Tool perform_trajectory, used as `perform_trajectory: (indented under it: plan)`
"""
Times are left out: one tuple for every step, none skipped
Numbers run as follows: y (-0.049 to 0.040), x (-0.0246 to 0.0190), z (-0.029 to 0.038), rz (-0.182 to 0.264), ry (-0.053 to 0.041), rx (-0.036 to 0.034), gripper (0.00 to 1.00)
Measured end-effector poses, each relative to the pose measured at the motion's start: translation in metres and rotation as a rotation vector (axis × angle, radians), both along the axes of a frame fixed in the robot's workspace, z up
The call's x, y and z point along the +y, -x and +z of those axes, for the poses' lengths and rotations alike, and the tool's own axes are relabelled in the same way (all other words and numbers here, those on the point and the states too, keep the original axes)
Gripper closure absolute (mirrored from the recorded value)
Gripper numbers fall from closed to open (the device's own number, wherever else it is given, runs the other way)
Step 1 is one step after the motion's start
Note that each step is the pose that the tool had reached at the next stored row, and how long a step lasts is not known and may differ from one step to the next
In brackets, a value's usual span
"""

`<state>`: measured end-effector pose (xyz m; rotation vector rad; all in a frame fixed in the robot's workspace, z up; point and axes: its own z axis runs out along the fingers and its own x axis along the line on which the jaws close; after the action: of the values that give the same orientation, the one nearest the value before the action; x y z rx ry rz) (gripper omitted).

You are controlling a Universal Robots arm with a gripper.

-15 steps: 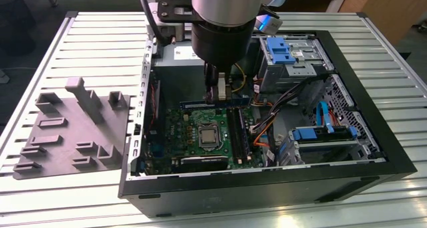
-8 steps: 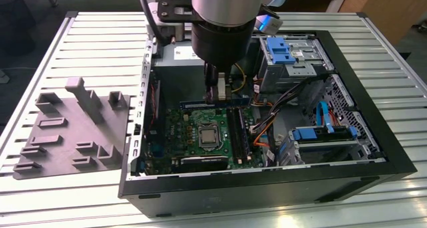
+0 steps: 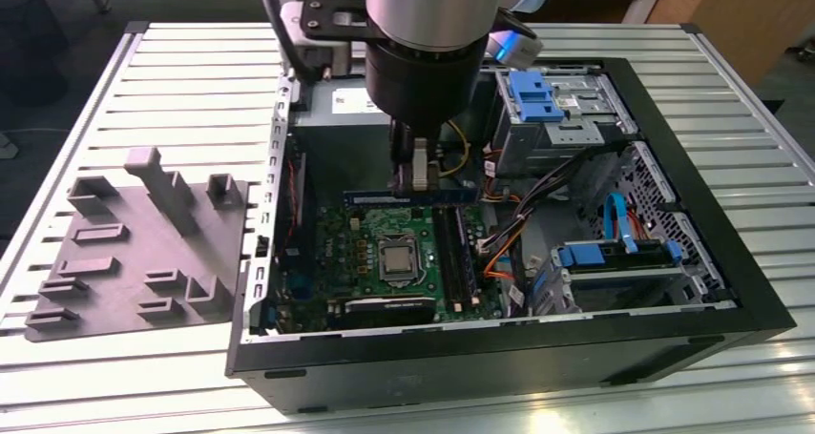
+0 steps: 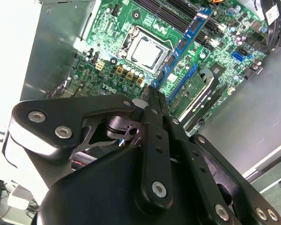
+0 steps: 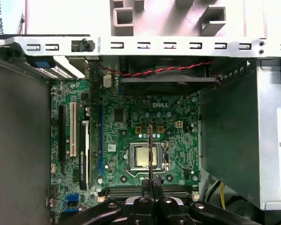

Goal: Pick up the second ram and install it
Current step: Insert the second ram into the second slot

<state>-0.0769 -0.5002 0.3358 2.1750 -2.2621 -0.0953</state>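
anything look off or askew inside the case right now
Nothing looks spilled or damaged. One oddity: the ram, clamped in the gripper above the motherboard, seems turned across the slots rather than along them.

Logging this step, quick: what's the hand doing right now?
Hand: closed, holding the second ram above the motherboard.
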Motion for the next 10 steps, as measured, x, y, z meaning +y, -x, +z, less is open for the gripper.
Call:
perform_trajectory:
  plan:
    - [0.0, 0.0, 0.0, -0.008, 0.0, 0.0, 0.89]
    - [0.0, 0.0, 0.0, -0.016, 0.0, 0.0, 0.89]
    - [0.0, 0.0, 0.0, -0.024, 0.0, 0.0, 0.89]
    - [0.0, 0.0, -0.0001, -0.032, 0.0, 0.0, 0.89]
    - [0.0, 0.0, 0.0, -0.041, 0.0001, 0.0, 0.89]
    - [0.0, 0.0, -0.0001, -0.052, 0.0, 0.0, 0.89]
    - [0.0, 0.0, -0.0001, -0.061, 0.0, 0.0, 0.89]
    - [0.0, 0.0, -0.0001, -0.07, 0.0, 0.0, 0.89]
    - [0.0, 0.0, -0.0001, -0.079, 0.0, 0.0, 0.89]
    - [0.0, 0.0, -0.0001, -0.089, 0.0, 0.0, 0.89]
